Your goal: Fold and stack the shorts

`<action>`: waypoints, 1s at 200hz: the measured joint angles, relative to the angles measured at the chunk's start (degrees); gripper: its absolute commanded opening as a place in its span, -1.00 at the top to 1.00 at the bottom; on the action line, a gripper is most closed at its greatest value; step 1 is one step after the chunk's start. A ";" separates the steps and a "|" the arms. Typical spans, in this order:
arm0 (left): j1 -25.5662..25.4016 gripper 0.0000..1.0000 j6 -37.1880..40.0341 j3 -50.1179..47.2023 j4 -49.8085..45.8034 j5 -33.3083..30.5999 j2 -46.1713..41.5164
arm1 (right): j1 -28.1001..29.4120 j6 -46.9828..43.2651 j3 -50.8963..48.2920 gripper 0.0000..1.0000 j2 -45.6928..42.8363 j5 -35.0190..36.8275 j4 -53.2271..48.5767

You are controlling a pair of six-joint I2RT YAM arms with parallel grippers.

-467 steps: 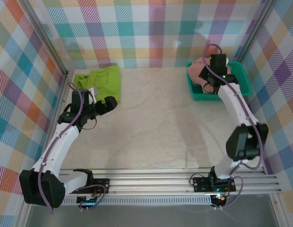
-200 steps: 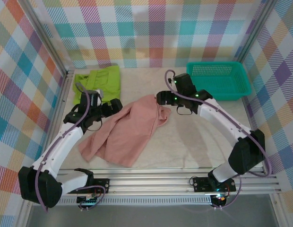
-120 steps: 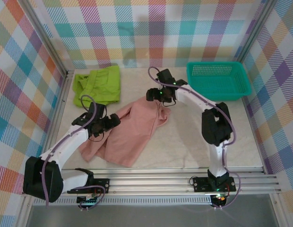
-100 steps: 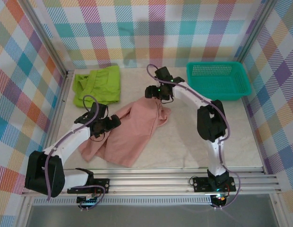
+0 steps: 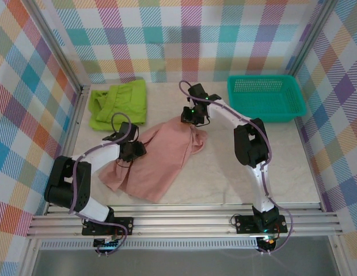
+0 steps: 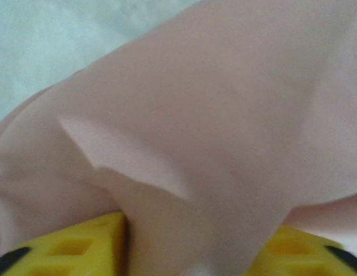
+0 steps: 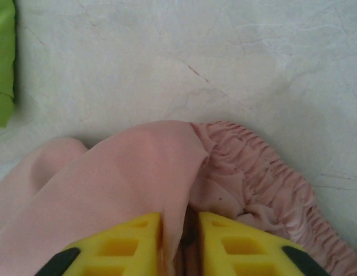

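The salmon pink shorts (image 5: 158, 158) lie crumpled across the middle of the table. Their gathered waist (image 7: 265, 172) sits at the far right end. My right gripper (image 5: 190, 119) is closing on a fold of the pink fabric beside that waist, its yellow fingers (image 7: 118, 247) nearly together. At the shorts' left edge, my left gripper (image 5: 136, 150) is closing on a thick ridge of the pink cloth (image 6: 196, 144), which fills the gap between its fingers (image 6: 75, 247). The lime green shorts (image 5: 119, 102) lie folded at the far left corner.
A teal mesh basket (image 5: 265, 99) stands at the far right against the checked back wall. Bare marbled tabletop (image 5: 253, 167) stretches to the right of the pink shorts. An edge of the green shorts (image 7: 2, 63) is visible at the left of the right wrist view.
Both grippers are closing on the pink shorts. The left gripper has come down onto the shorts' left edge, and the right arm has folded in closer over the waist end.
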 measured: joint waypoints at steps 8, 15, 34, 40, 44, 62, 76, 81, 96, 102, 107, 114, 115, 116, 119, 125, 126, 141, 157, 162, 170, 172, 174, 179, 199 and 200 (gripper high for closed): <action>0.00 0.67 0.00 0.46 0.04 -0.33 0.37 | 0.00 -0.33 0.35 0.83 0.00 -0.07 -0.09; 0.09 0.82 0.20 0.83 0.00 -0.59 0.50 | 0.00 -0.66 0.72 0.90 -0.04 0.00 -0.13; 0.79 1.00 1.09 1.81 -0.02 -1.01 0.48 | 0.00 -1.51 1.40 1.00 -0.48 0.37 -0.31; 1.05 1.00 1.20 2.14 -0.07 -0.96 0.42 | 0.00 -1.95 1.51 1.00 -0.94 0.66 -0.48; 1.38 1.00 1.57 2.36 -0.11 -0.94 0.28 | 0.00 -2.14 1.51 1.00 -1.31 0.83 -0.55; 3.26 1.00 1.68 3.78 -0.55 -0.48 -0.87 | -0.02 -3.65 1.53 1.00 -4.00 1.62 -0.66; 5.31 1.00 2.10 6.05 -1.38 0.20 -2.29 | -0.17 -4.87 1.60 1.00 -7.32 1.68 -0.35; 6.05 1.00 2.36 7.19 -1.86 0.59 -2.62 | -0.33 -5.20 1.60 1.00 -8.50 1.66 -0.11; 8.09 1.00 3.13 12.31 -3.48 1.77 -2.95 | -0.39 -6.32 1.84 1.00 -13.03 1.27 0.96; 8.63 1.00 3.41 14.80 -4.31 2.16 -2.89 | -0.46 -6.69 1.92 1.00 -14.78 1.22 1.40; 9.03 1.00 3.80 17.29 -5.03 2.54 -2.82 | -0.52 -7.02 1.97 1.00 -16.52 1.25 1.95; 9.35 1.00 4.33 20.94 -5.75 3.21 -2.71 | -0.63 -7.63 1.92 1.00 -18.82 1.20 2.69; 9.44 1.00 4.44 21.66 -5.86 3.28 -2.67 | -0.66 -7.69 1.95 1.00 -19.02 1.20 2.78; 9.46 1.00 4.48 22.01 -5.90 3.37 -2.64 | -0.68 -7.80 1.92 1.00 -19.50 1.22 3.02; 9.53 1.00 4.66 23.56 -6.14 3.67 -2.58 | -0.72 -8.04 1.75 1.00 -20.59 1.27 3.52; 9.55 1.00 5.03 26.69 -6.47 4.52 -2.34 | -0.83 -8.48 1.27 1.00 -22.73 1.31 4.61; 9.57 1.00 5.09 27.41 -6.56 4.70 -2.27 | -0.83 -8.57 1.16 1.00 -23.02 1.33 4.79; 9.62 0.98 5.92 34.10 -6.36 7.37 -1.57 | -1.09 -9.79 -2.54 1.00 -29.53 1.46 8.50; 9.46 0.45 6.93 38.64 -5.99 10.54 -1.38 | -1.20 -11.15 -9.77 0.93 -37.53 1.60 12.92; 9.44 0.28 7.19 39.34 -5.88 11.19 -1.38 | -1.20 -11.41 -12.28 0.85 -39.80 1.73 14.14; 9.44 -0.08 7.98 39.95 -5.84 12.20 -1.40 | -1.20 -12.04 -16.31 0.65 -43.21 1.88 15.56; 9.44 -0.18 8.52 39.95 -5.86 12.41 -1.38 | -1.20 -12.02 -17.03 0.59 -43.78 1.95 15.61; 9.44 -0.27 8.59 39.98 -5.88 12.44 -1.38 | -1.18 -12.33 -18.12 0.52 -44.61 1.97 16.11; 9.44 -0.43 9.05 39.95 -6.19 12.81 -1.33 | -1.18 -12.50 -20.94 0.38 -46.45 2.01 16.92; 9.44 -0.65 10.49 37.99 -6.69 13.51 -1.01 | -1.18 -13.31 -33.18 -0.03 -51.93 1.97 18.93; 9.44 -0.65 10.47 37.86 -6.67 13.51 -1.01 | -1.18 -13.44 -33.64 -0.04 -52.06 1.95 18.95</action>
